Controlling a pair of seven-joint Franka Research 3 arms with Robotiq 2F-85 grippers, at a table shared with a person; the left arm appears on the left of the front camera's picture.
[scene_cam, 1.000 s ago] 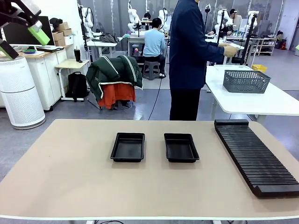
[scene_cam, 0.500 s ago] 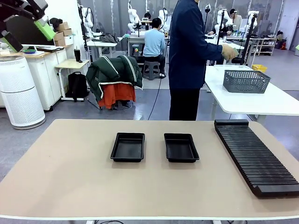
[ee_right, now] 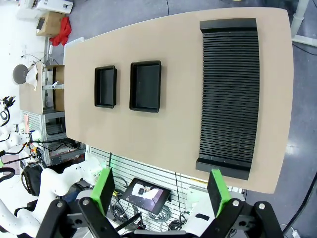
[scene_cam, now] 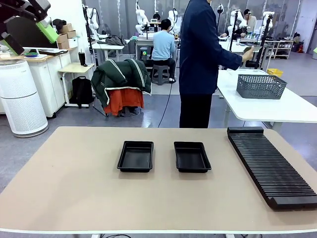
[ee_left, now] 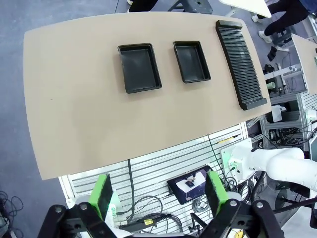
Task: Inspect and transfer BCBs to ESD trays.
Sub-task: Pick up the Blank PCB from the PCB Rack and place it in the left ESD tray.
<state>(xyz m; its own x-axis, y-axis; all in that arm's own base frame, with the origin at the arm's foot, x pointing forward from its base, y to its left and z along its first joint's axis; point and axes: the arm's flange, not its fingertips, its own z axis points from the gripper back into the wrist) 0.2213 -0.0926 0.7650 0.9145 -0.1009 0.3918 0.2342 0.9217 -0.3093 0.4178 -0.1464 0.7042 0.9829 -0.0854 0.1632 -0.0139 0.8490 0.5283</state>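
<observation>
Catalogued two ESD trays on a beige matte table (scene_cam: pixel 74 193), both on the robot's-left side of a long black ribbed rack (scene_cam: pixel 270 166): near tray (scene_cam: pixel 191 156) beside the rack with bare tabletop between, far tray (scene_cam: pixel 135 156) one place farther from the rack, apart from its twin. Recorded both as shallow, glossy black plastic, rectangular, with raised rims, rounded corners and bare floors. Recorded the rack as matte black, closely slotted across its width, with a plain end block at each short end. Found the left gripper (scene_cam: pixel 29 37) high up and well to the left of the rack, clear of both trays; in its wrist view (ee_left: pixel 159 194) found the green pads spread wide with nothing between them, and the trays and the rack (ee_left: pixel 239 62) far beneath. Found the right gripper (ee_right: pixel 161 190) likewise spread wide and holding nothing, well above the rack (ee_right: pixel 229 94), near tray (ee_right: pixel 145 86) and far tray (ee_right: pixel 105 86). Noted a small lit screen (ee_right: pixel 145 194) under the table edge, print too small to read. Noted a person (scene_cam: pixel 200 59) in dark blue standing beyond the rack's far end, one hand (scene_cam: pixel 246 53) raised over a grey mesh basket (scene_cam: pixel 261 86).
</observation>
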